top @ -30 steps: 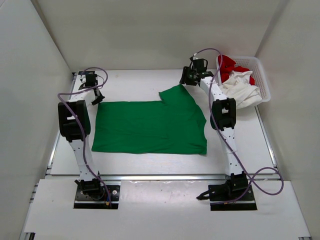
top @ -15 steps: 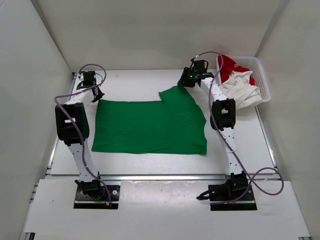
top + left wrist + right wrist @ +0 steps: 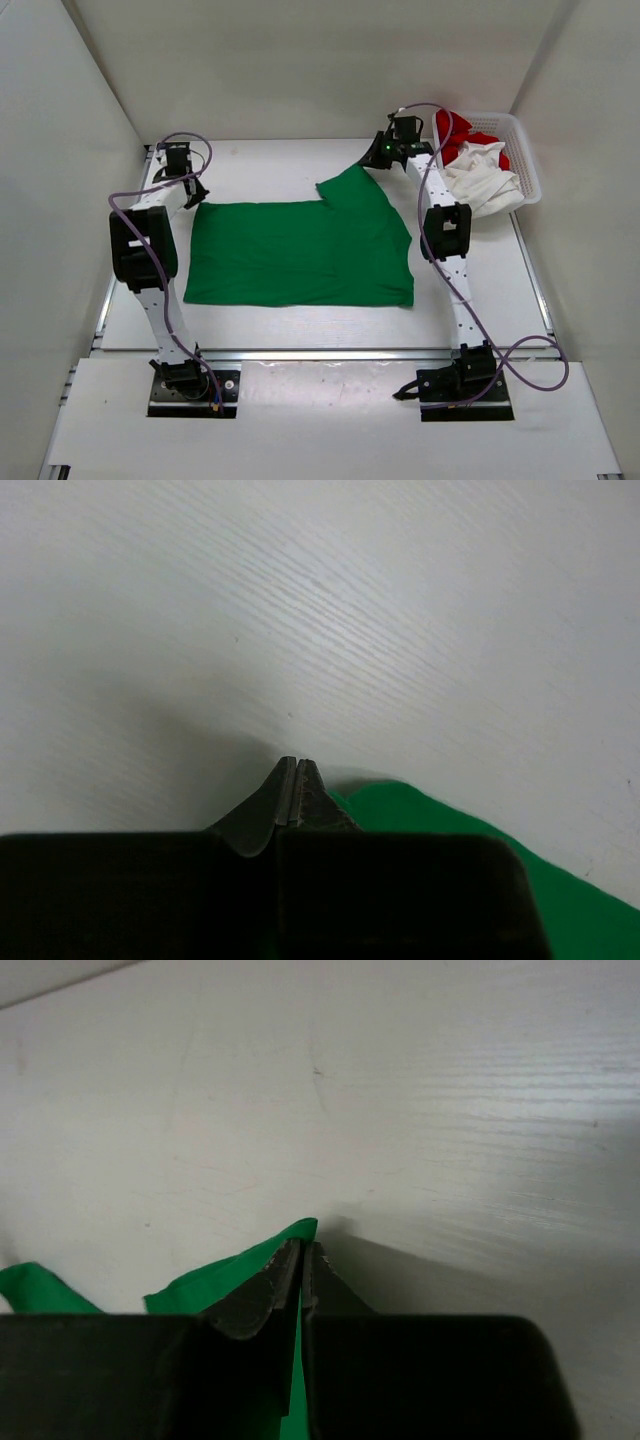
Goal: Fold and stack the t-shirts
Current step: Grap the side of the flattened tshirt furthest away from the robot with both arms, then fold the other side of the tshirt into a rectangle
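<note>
Green t-shirt (image 3: 300, 250): folded in half lengthwise, flat, mid-table (image 3: 270, 160). Right gripper (image 3: 302, 1250): clenched on its far right corner. Left gripper (image 3: 298, 770): closed at the far left corner; whether it pinches cloth is unclear. White t-shirt (image 3: 480, 180), red t-shirt (image 3: 455, 125): heaped in basket (image 3: 529, 160).

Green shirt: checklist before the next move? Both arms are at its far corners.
1. Right gripper shut on the green shirt at its far right corner: ok, cloth shows between its fingers.
2. Left gripper shut: ok.
3. Left gripper pinching cloth: cannot tell, green shows only beside it.
4. Shirt body flat on the table: ok.
5. White shirt and red shirt in the basket, apart from the green one: ok.
</note>
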Controlling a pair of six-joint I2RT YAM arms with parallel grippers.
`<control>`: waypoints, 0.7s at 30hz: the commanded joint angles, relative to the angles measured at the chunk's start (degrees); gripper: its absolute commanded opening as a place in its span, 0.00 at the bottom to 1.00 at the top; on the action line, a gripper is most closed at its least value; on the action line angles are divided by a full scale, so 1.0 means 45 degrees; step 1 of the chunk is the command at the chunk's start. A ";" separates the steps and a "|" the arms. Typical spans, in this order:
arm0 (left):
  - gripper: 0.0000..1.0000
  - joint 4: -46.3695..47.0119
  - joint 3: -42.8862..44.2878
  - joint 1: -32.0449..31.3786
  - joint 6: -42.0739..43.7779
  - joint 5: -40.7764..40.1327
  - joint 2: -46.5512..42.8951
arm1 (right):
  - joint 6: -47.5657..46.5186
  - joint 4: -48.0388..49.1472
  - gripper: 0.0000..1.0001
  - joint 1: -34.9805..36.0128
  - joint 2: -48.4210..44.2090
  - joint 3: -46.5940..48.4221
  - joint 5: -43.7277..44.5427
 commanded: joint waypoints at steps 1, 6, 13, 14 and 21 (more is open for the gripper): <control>0.00 0.0571 -0.0474 0.0252 -0.0204 0.0429 -0.1324 | -0.0063 -0.0718 0.00 -0.0251 -0.1090 0.1124 -0.0647; 0.00 0.0845 -0.0905 0.0077 -0.0243 0.0587 -0.1910 | -0.2211 -0.3764 0.00 0.0041 -0.3026 0.1163 0.0520; 0.00 0.0904 -0.1158 0.0038 -0.0360 0.1016 -0.2496 | -0.3133 -0.6715 0.00 0.0998 -0.4043 0.1008 0.2007; 0.00 0.0963 -0.1314 0.0058 -0.0457 0.1055 -0.2594 | -0.3190 -0.6854 0.01 0.1134 -0.4005 0.0968 0.2009; 0.00 0.1567 -0.2115 0.0136 -0.0770 0.1698 -0.3357 | -0.3911 -0.7248 0.01 0.1839 -0.5856 -0.1060 0.3668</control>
